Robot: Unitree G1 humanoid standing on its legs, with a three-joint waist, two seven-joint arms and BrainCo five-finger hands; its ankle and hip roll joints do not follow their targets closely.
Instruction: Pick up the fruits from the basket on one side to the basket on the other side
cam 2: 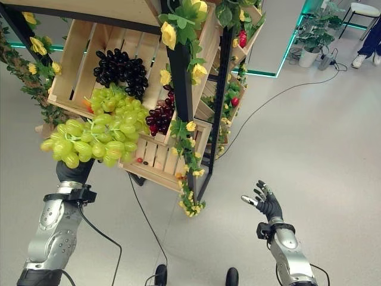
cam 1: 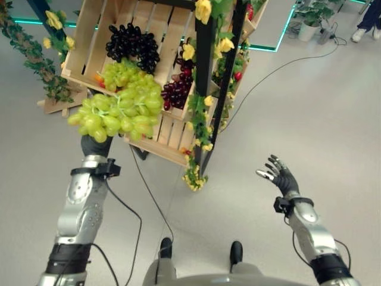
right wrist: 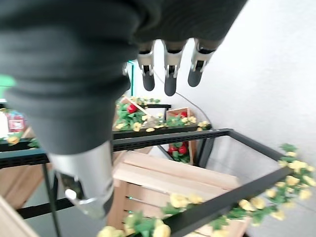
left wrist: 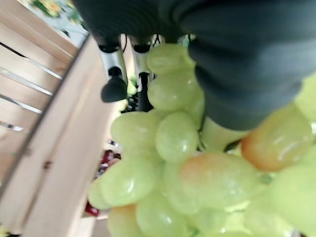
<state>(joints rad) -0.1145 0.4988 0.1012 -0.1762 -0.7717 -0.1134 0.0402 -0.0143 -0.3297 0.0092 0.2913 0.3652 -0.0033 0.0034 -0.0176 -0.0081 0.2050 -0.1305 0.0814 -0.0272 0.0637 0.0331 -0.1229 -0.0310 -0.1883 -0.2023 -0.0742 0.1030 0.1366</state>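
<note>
At the crate front, left hand: gripping a green grape bunch from beneath, fingers curling round it.
Bunch position: hanging just outside the wooden crate, above the floor.
Right hand: idling well apart, fingers spreading loosely.
Doing it well: keeping the bunch supported underneath while swinging slowly, clearing the black post.
</note>
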